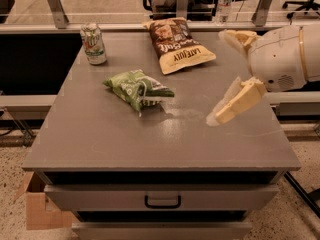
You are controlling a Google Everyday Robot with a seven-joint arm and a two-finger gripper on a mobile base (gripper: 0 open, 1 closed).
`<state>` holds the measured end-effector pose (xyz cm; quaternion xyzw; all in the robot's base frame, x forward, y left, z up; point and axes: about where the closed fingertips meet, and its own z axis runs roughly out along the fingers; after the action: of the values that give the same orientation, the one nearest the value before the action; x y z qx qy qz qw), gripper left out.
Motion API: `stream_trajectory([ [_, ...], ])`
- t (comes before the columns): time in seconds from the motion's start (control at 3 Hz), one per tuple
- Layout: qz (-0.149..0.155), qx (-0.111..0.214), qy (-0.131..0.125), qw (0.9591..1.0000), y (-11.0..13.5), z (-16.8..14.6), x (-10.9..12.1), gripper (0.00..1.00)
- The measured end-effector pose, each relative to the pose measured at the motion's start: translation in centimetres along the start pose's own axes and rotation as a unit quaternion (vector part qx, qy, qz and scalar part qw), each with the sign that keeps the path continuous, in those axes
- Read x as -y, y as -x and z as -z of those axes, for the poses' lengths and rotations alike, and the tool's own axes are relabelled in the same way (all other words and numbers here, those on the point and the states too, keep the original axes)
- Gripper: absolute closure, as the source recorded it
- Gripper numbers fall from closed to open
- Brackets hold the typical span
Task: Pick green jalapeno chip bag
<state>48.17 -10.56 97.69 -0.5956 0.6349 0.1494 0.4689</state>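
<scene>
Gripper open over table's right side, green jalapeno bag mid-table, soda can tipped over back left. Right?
No: the soda can stands upright, per the camera view. The rest holds: gripper open over the table, right side; green jalapeno chip bag mid-table.
</scene>
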Motion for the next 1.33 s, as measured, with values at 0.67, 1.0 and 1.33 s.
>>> stream_trajectory([
  [0.67, -0.007, 0.015, -0.022, 0.9996, -3.4, -3.8, 1.2, 0.00],
  [1.0, -0.032, 0.017, -0.026, 0.9990, -5.7, -6.9, 1.6, 0.00],
  [1.33, -0.059, 0.018, -0.015, 0.9980, -6.1, -9.6, 1.8, 0.00],
])
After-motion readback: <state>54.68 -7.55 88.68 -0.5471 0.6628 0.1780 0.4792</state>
